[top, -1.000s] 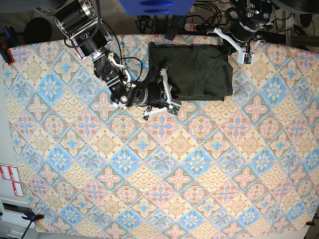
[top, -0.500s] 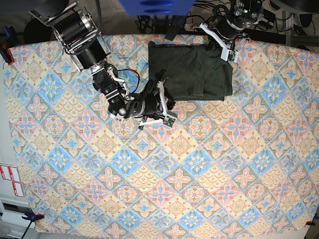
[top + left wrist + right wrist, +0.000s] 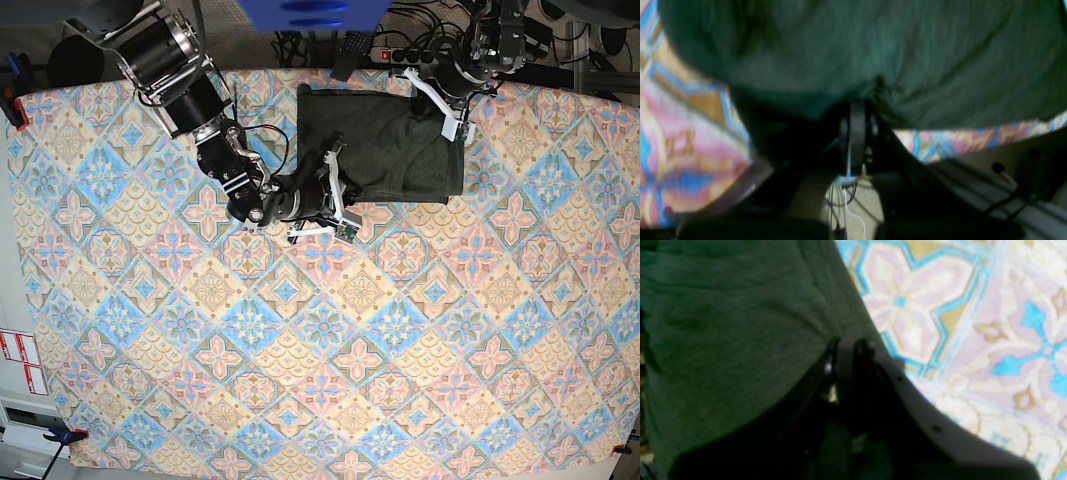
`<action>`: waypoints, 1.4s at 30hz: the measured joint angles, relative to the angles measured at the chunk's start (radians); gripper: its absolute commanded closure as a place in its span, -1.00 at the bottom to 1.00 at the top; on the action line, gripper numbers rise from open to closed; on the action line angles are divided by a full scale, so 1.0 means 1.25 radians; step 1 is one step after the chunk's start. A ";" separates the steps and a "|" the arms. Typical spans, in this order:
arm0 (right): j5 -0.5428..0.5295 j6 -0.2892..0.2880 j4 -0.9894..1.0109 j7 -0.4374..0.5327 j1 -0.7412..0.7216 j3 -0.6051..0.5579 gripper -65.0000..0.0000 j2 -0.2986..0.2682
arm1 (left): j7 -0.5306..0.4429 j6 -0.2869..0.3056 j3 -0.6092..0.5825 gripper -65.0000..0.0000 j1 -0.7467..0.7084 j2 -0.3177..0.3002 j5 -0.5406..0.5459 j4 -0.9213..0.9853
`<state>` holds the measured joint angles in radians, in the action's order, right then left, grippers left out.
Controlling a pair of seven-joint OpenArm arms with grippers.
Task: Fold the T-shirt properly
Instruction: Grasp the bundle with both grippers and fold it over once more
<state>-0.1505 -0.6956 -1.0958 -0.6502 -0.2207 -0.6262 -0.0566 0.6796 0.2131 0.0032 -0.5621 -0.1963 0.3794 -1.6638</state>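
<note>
1. One T-shirt [image 3: 385, 145]: a single dark olive-green garment, folded into a rough rectangle near the far edge of the table.
2. Two robot arms, each ending in one gripper: the right gripper [image 3: 338, 205] at the shirt's near corner and the left gripper [image 3: 452, 118] at its far corner.
3. One patterned tablecloth [image 3: 330, 350] covering the table.
4. One blue object [image 3: 310, 12] at the top edge of the base view; what it is cannot be told.
</note>
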 measured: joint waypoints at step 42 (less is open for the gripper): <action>0.008 0.001 -0.362 -0.013 0.240 0.159 0.86 -0.181 | 0.007 -0.023 -0.140 1.00 0.439 0.035 -0.202 0.249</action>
<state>-0.1410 -0.6949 -1.5478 -0.6666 0.0799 -0.4274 -0.2832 0.6888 0.1841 -0.1719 -0.0139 -0.1524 0.1268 -1.3521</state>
